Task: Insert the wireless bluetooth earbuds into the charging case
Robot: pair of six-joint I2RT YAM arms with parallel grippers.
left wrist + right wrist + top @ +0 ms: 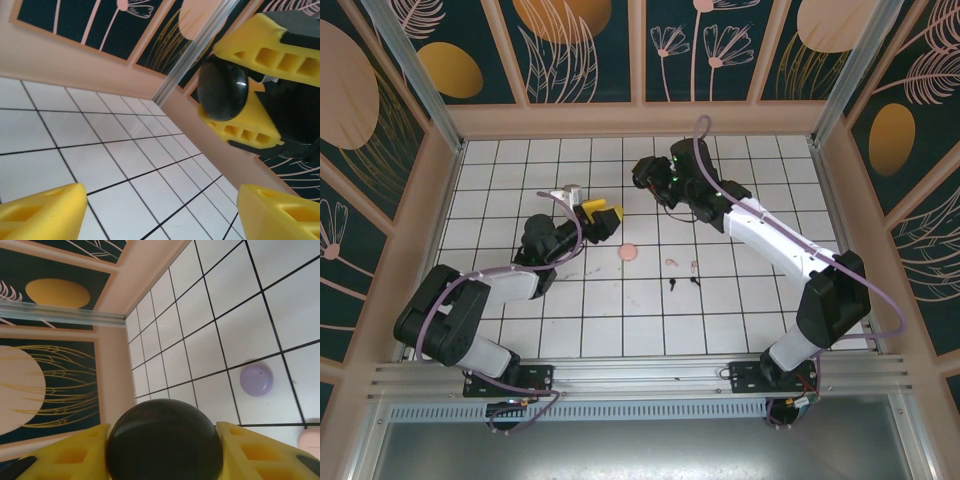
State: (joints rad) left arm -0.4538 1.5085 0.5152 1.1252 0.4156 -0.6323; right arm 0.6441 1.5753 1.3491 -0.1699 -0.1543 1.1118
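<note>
Right gripper [164,454] is clamping the glossy black case [164,432]; left gripper [161,216] is gaping empty. Earbuds [673,283] are lying mid-table, nearer. That rounded shell could be squirting loose under pressure.

Bright, even, diffuse light from above. In the top view the white tiled tabletop [720,300] is uniformly lit, with only faint soft shadows beside the arms. Focus is sharp, and the aluminium frame posts [410,70] lean outward toward the corners. In the wrist views the glossy black round case [164,440] carries pale reflections, and the yellow ribbed fingertips [45,212] at the lower corners are blurred.
</note>
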